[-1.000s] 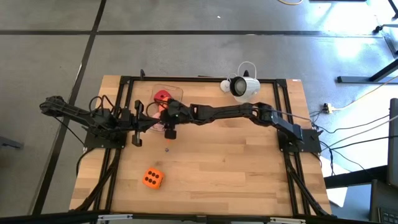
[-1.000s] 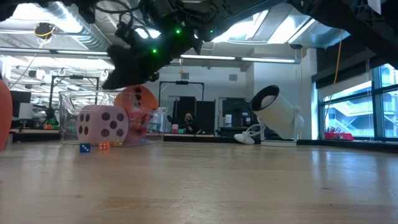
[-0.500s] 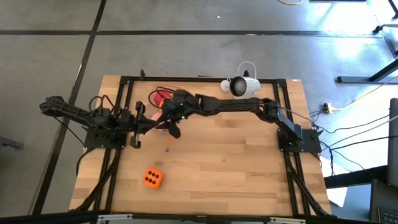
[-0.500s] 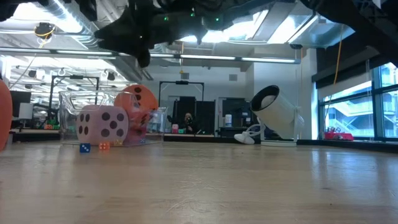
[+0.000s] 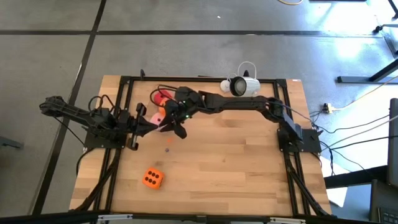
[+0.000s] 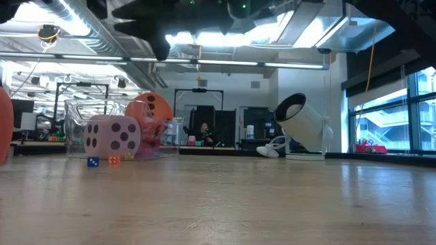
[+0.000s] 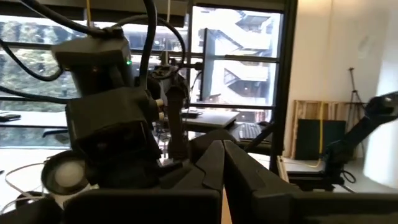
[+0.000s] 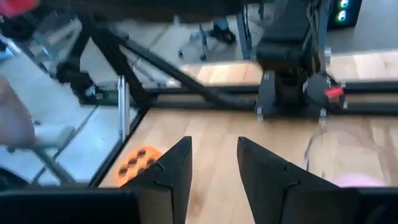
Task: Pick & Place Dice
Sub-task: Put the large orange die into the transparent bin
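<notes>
The right gripper (image 5: pixel 177 132) hangs in the air over the counter (image 5: pixel 236 174), a little way in from the far left corner. Its long dark arm reaches across from the right side. Its jaws are partly open, with a gap between the two fingers (image 8: pixel 177 171), and nothing is in them. In the right wrist view I see bare wood through that gap.

The left gripper (image 5: pixel 135 132) sits near the left edge of the counter, pointing toward the middle. Its jaws are shut tight and hold nothing.

A clear box (image 6: pixel 75 129) stands near the far left corner of the counter. The pink die (image 6: pixel 112 136) shows right at the front of it, and an orange die (image 6: pixel 151 109) shows behind and above the pink one. From above I see a red die (image 5: pixel 163 96) there too, just past the right arm. I cannot tell just how they are stacked.

The other orange die (image 5: pixel 152 178) sits alone on the wood, toward the near left corner, well apart from both grippers. Its dark dots face up.

Two tiny dice (image 6: pixel 92 162), one blue and one orange, lie on the counter just in front of the clear box.

A white lamp stands tilted on its base by the far edge, near the middle.
</notes>
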{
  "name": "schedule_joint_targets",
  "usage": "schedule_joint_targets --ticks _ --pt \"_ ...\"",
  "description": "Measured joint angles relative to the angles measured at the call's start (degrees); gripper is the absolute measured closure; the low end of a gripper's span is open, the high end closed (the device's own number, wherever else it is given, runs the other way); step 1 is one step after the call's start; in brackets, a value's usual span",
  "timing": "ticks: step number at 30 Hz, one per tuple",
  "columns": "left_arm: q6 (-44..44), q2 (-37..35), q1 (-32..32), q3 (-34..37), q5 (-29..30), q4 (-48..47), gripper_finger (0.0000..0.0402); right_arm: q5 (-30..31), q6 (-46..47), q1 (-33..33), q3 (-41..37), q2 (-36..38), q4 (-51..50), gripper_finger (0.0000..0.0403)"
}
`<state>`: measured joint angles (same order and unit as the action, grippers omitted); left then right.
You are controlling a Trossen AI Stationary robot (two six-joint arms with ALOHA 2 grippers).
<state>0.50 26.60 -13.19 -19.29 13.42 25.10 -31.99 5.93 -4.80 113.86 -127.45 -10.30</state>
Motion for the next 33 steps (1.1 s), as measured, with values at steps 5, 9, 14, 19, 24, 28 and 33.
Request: schedule_joint_targets --ticks 5,9,14,19,24,28,33 --pt "-1.25 -0.56 0.00 0.00 -1.47 -0.04 0.0398 1.59 -2.13 0.03 -4.92 5.36 -2.23 0.0273" --pt "-2.24 -0.71 0.00 0.00 -1.56 -0.54 0.0398 10.13 -2.35 0.07 -17.12 13.72 4.85 0.0273" --pt "-2.31 -0.71 0.00 0.00 -1.52 -0.96 0.0398 21.18 -1.77 0.06 -36.77 27.12 19.23 0.0273" --pt "-2.69 -0.69 0.00 0.00 -1.03 -0.95 0.0398 34.35 -4.04 1.28 -51.84 39.44 26.88 0.0273" --pt "-2.74 0.32 0.00 0.00 0.16 -0.92 0.0398 52.23 -10.75 3.24 -62.00 49.96 27.53 0.0273" --pt "-2.93 1.61 0.00 0.00 0.83 -0.87 0.0398 56.39 -9.10 2.61 -70.51 58.80 29.45 0.0273" --pt "-2.95 3.30 0.00 0.00 0.91 0.50 0.0398 56.43 -11.10 0.71 -83.46 71.53 36.84 0.0273"
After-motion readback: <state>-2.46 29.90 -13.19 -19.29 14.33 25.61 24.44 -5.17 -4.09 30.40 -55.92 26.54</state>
